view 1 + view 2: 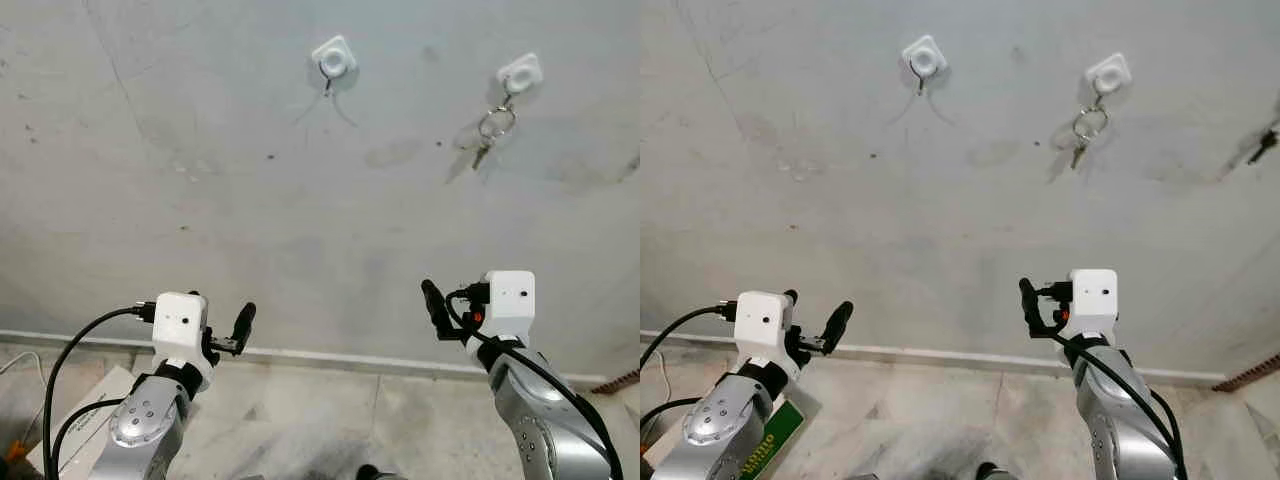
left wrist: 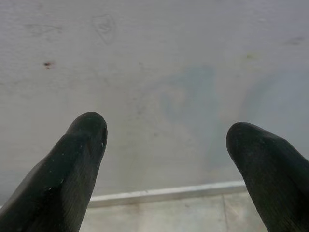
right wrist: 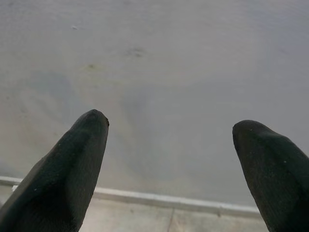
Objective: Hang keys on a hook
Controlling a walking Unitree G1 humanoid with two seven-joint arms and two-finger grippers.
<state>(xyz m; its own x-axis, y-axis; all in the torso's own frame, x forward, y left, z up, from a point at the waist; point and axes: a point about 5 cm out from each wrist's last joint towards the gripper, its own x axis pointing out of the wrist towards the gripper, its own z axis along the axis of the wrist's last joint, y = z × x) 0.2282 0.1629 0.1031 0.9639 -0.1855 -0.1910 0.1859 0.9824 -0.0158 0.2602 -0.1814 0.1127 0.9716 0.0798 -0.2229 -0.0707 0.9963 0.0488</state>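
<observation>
Now, keys (image 1: 492,132) dangling off the upper-right hook (image 1: 520,72), left hand (image 1: 226,335) and right hand (image 1: 448,312) both spread wide and empty low in frame; could knock them loose if raised carelessly.

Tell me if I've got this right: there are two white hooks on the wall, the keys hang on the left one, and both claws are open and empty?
Not quite. The keys hang on the right hook, as the left eye view shows; the left hook is bare. Both the left claw and the right claw are open and empty.
</observation>
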